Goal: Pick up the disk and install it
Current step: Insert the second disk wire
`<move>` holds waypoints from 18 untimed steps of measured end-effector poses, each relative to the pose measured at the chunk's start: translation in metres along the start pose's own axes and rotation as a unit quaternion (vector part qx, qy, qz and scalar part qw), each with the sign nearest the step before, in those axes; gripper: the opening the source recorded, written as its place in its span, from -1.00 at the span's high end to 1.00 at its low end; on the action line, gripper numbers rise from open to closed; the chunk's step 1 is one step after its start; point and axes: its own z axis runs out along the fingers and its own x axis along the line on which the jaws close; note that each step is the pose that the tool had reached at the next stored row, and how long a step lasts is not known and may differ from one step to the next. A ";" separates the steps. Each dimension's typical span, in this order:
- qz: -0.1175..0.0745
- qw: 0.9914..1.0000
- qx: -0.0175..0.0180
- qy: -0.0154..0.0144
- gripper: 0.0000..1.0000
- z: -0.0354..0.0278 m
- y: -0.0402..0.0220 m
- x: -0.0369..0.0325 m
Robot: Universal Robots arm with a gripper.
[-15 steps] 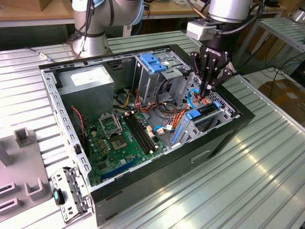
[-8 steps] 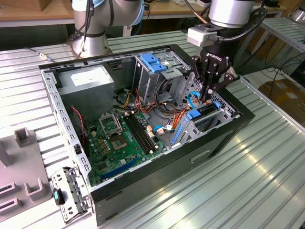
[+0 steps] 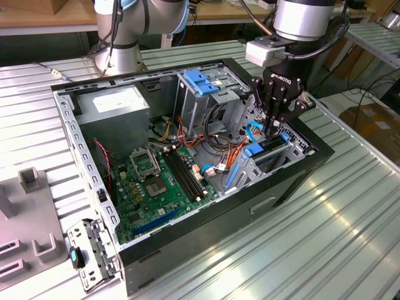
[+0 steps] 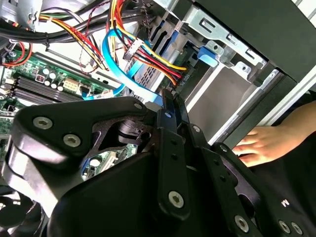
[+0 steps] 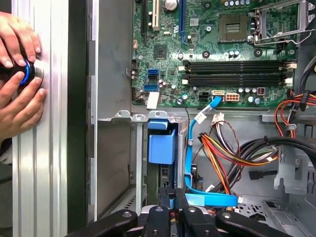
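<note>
While the pincer (image 3: 273, 128) sits closed on the disk (image 3: 270, 152), part-way into its bay, loose cables (image 5: 217, 148) crowd close. A skewed push could jam it or pinch them.

— What surrounds the workstation?

— A ribbed, silver metal table (image 3: 325, 231) stretches across the scene in the exterior view, its grooves catching bright overhead light.

— And behind it?

— A wooden bench (image 3: 50, 15) runs along the back, with a cardboard box (image 3: 375, 125) low at the exterior view's right, beside a second metal surface (image 3: 375, 37).

— Anything else on the tabletop?

— Grey fixture blocks (image 3: 25, 219) sit at the exterior view's left edge, pale under the same even light.
</note>
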 end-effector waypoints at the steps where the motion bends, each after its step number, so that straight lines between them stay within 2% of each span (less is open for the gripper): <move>1: 0.000 1.000 0.000 -0.001 0.68 0.0004 0.0001 0.0006; 6: 0.000 1.000 0.000 -0.003 0.68 0.0012 0.0001 0.0021; 8: 0.000 1.000 0.000 -0.006 0.68 0.0016 0.0002 0.0030; 11: 0.000 1.000 0.000 -0.016 0.68 0.0023 0.0002 0.0041; 12: 0.001 1.000 0.001 -0.021 0.68 0.0027 0.0002 0.0050; 18: 0.001 0.999 0.001 -0.039 0.68 0.0066 0.0005 0.0140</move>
